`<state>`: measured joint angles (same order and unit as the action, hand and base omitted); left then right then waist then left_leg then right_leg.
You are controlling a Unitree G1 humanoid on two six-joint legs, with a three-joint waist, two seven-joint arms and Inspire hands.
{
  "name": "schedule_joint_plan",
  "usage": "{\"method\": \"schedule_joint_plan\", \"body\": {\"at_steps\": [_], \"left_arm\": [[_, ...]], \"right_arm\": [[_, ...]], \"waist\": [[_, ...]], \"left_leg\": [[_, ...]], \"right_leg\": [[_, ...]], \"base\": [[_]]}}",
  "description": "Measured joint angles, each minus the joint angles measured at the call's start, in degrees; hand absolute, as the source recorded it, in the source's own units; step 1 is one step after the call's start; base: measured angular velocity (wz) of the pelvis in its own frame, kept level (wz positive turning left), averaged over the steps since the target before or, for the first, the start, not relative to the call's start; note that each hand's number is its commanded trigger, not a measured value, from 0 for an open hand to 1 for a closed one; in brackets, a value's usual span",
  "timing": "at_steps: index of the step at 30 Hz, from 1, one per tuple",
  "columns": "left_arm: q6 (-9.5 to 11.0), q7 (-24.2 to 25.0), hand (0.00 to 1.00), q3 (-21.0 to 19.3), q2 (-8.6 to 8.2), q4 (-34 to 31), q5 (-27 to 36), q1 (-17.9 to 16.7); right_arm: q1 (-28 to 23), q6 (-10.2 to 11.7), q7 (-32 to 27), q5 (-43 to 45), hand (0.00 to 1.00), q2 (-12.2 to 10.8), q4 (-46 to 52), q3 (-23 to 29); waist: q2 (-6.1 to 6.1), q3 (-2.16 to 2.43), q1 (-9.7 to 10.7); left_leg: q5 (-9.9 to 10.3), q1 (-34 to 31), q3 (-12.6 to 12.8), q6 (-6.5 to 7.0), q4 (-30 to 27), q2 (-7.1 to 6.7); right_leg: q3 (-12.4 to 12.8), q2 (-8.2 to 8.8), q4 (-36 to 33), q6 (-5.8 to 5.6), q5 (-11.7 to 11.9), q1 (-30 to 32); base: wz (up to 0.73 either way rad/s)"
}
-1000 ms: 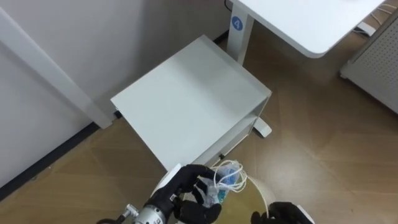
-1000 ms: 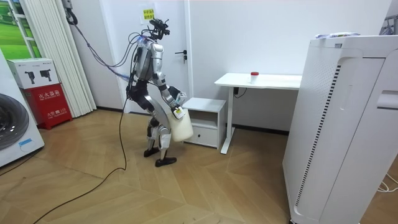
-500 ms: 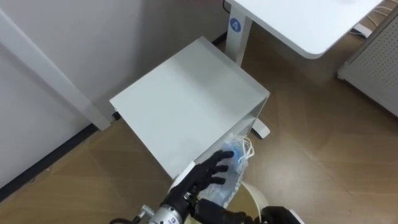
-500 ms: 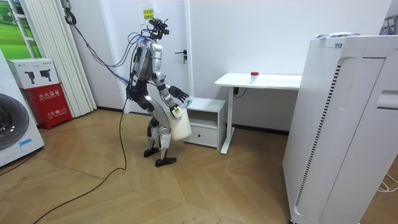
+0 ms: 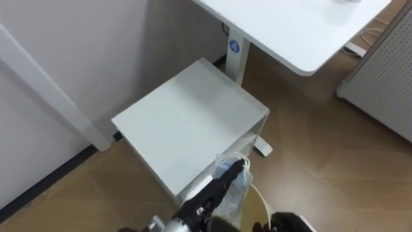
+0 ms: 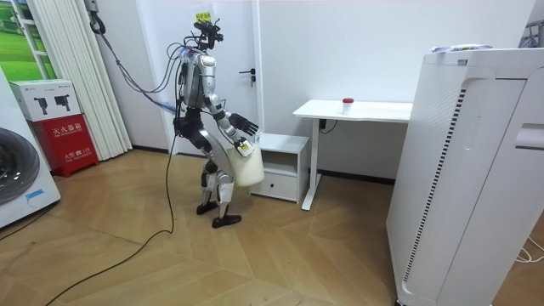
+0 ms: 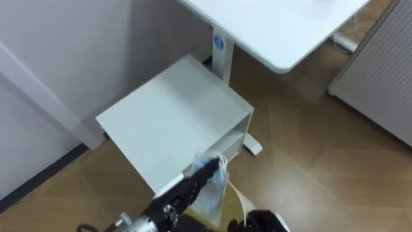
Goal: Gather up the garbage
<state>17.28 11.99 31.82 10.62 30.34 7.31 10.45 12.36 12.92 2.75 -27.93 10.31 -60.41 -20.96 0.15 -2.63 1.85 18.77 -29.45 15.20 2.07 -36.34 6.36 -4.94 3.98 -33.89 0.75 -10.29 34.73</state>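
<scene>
garbage (image 5: pixel 234 185) | clr crumpled plastic w/ blue bit | dangling under left hand (image 5: pixel 214 192)

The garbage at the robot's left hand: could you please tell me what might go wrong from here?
The left hand looks straight-fingered, not curled round the garbage, so it may slip off and land outside the bin. The hand is also close to the white cabinet and could knock its front edge.

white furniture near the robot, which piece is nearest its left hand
The low cabinet, not the taller desk: the left hand shows right at the cabinet's near corner, while the desk stands beyond it.
</scene>
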Motion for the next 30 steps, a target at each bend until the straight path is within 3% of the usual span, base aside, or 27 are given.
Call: {"method": "schedule_joint_plan", "body": {"at_steps": [5,9,12,19,22,24,30], "left_arm": [[-0.02,3.44,0.0,0.04,2.71,-0.79,-0.06,-0.5],[-0.18,6.23,0.0,-0.36,7.34,-9.29,0.03,-2.05],[-0.2,7.99,0.0,-0.93,9.67,-13.28,2.23,-3.68],[-1.23,11.39,0.0,-3.08,9.87,-19.1,4.36,-6.38],[-2.29,12.52,0.0,-5.35,9.96,-25.43,4.34,-9.04],[-2.49,13.48,0.0,-7.91,10.06,-29.27,4.42,-11.54],[-3.35,13.72,0.0,-11.01,10.06,-35.07,5.11,-12.36]], "right_arm": [[-0.02,0.04,0.63,2.05,1.0,1.98,0.0,2.11],[-0.01,0.2,0.98,1.82,1.0,5.47,0.61,2.29],[-0.08,0.18,0.63,1.21,1.0,6.79,0.96,2.28],[-0.61,0.12,0.55,1.18,1.0,7.42,4.15,2.53],[-2.87,0.04,0.65,0.74,1.0,7.54,9.46,4.16],[-4.7,0.03,1.1,0.77,1.0,7.56,12.61,4.19],[-8.05,-0.1,1.21,0.75,1.0,7.6,18.58,4.35]], "waist": [[0.84,0.02,0.49],[2.01,0.21,0.45],[2.47,0.51,0.72],[2.42,0.83,0.89],[2.32,0.94,0.53],[2.0,1.18,0.32],[1.46,2.05,1.17]], "left_leg": [[-0.1,3.56,-0.11,-0.15,2.21,-0.1],[-0.12,5.33,-0.05,-0.17,3.83,-0.36],[-0.31,8.72,-0.04,-0.44,6.1,-0.94],[-0.97,16.14,-0.07,-1.22,10.24,-1.76],[-1.0,19.01,-0.07,-1.28,11.32,-2.0],[-1.0,22.65,-0.92,-1.3,12.87,-2.31],[-1.08,27.81,-3.14,-1.47,15.83,-3.03]], "right_leg": [[-0.4,-0.19,2.53,-0.27,0.23,-3.93],[-0.6,-0.16,3.36,-0.53,0.11,-5.55],[-0.61,-0.06,4.27,-0.66,-0.41,-8.34],[-0.55,-0.1,6.43,-0.74,-1.52,-14.61],[0.69,-0.41,6.4,-0.76,-1.74,-16.2],[2.79,-1.34,7.6,-0.75,-1.72,-18.44],[6.78,-3.42,10.87,-0.84,-0.16,-21.98]], "base": [[0.01],[0.02],[-0.01],[-0.01],[-0.29],[-0.54],[-0.45]]}}
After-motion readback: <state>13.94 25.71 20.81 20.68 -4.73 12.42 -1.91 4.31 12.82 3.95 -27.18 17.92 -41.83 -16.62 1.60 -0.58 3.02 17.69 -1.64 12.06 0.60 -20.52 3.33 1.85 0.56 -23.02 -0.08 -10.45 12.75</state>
